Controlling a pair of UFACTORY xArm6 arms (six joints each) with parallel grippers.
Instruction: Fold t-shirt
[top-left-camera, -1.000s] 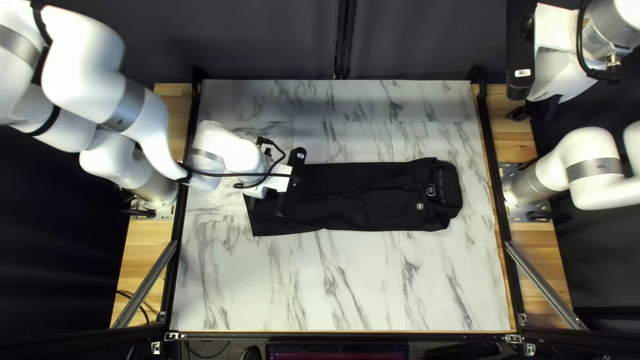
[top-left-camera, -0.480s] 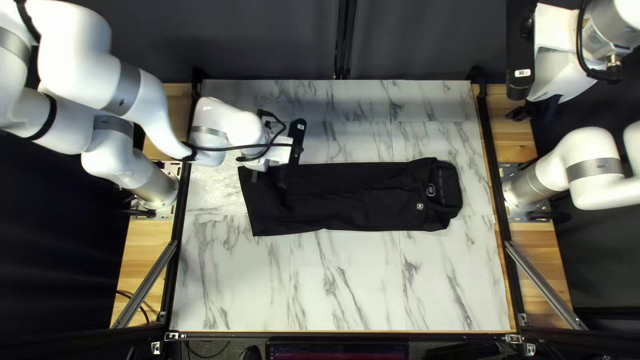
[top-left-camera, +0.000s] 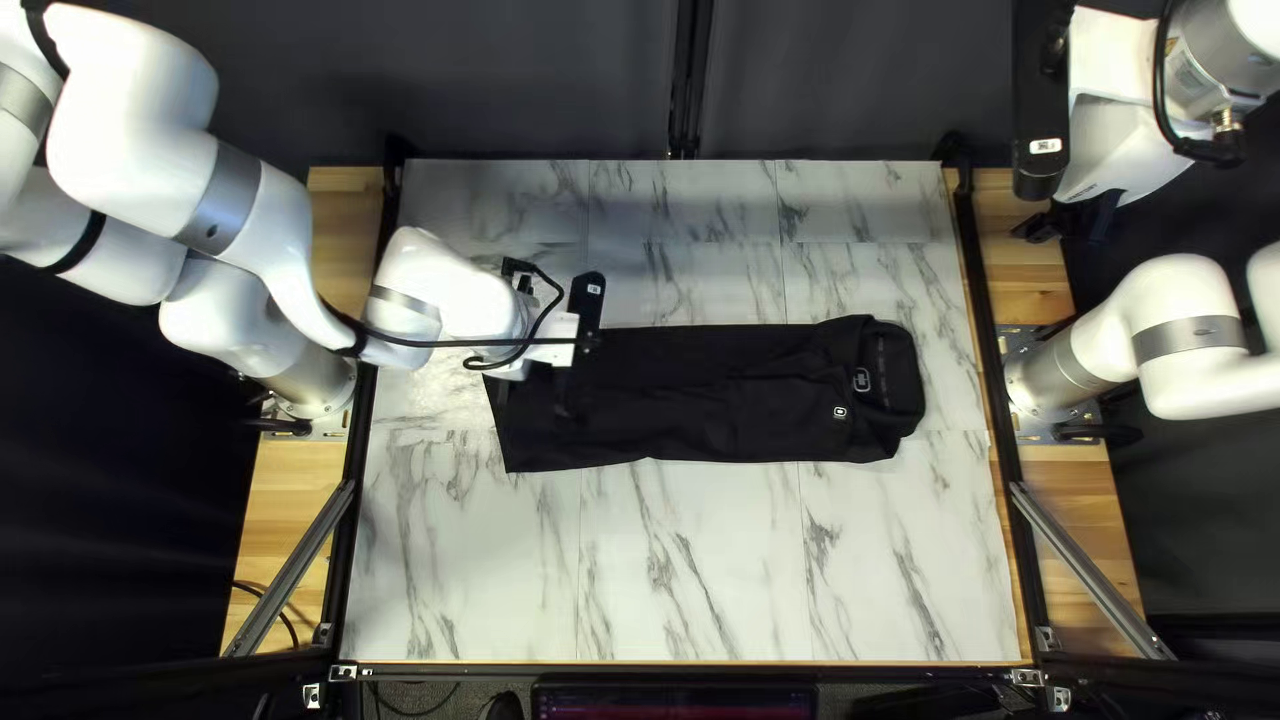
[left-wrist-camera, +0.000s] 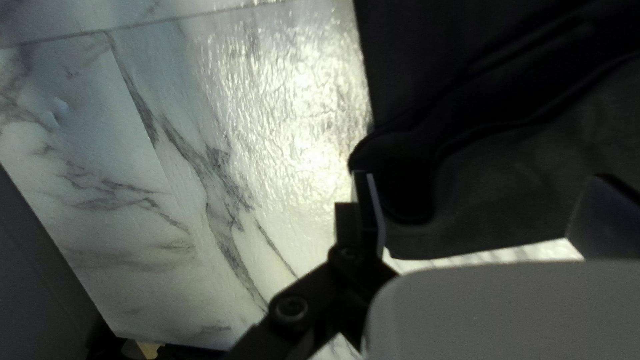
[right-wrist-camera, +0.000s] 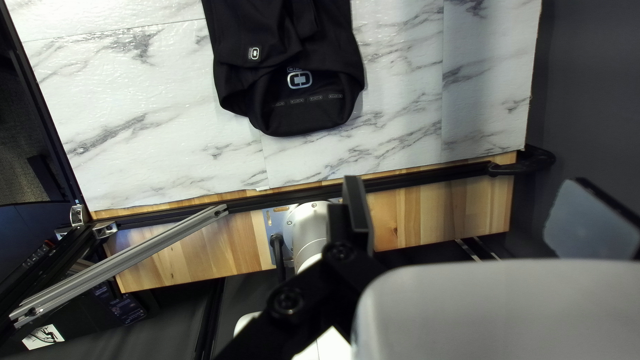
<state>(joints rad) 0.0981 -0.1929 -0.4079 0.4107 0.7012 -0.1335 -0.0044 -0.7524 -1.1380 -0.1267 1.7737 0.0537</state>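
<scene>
- Top left view: t-shirt (top-left-camera: 747, 394) on the table (top-left-camera: 694, 574), laid out as one long, narrow strip. Hem (top-left-camera: 502, 434) at the end towards the left arm's base, collar (top-left-camera: 900, 376) at the opposite end. Left gripper (top-left-camera: 535, 403) low over the hem end; its arm (top-left-camera: 447, 294) hides part of the cloth. Right arm (top-left-camera: 1187, 354) raised, beyond the collar end and well apart from the shirt.
- Step in hand, as judged: lengthwise folding looks done; the fold of the hem end towards the collar appears to be starting. Next move calls for a hold on the hem layers, then a lift and carry along the strip. Risk: pinching only the upper layer would skew the stack.
- Left wrist view: fingers wide apart, shirt cloth between and beneath them, no clamp on it. One finger sits just beside the shirt's edge. This spacing is unclear from above. Contact with the cloth: cannot tell.
- Right wrist view: right gripper (right-wrist-camera: 467, 193) also has its fingers apart, holding nothing, off the shirt's collar end. Shows a row of small pale marks (right-wrist-camera: 307, 100) inside the collar more plainly than the top left view; hem end out of sight here.
</scene>
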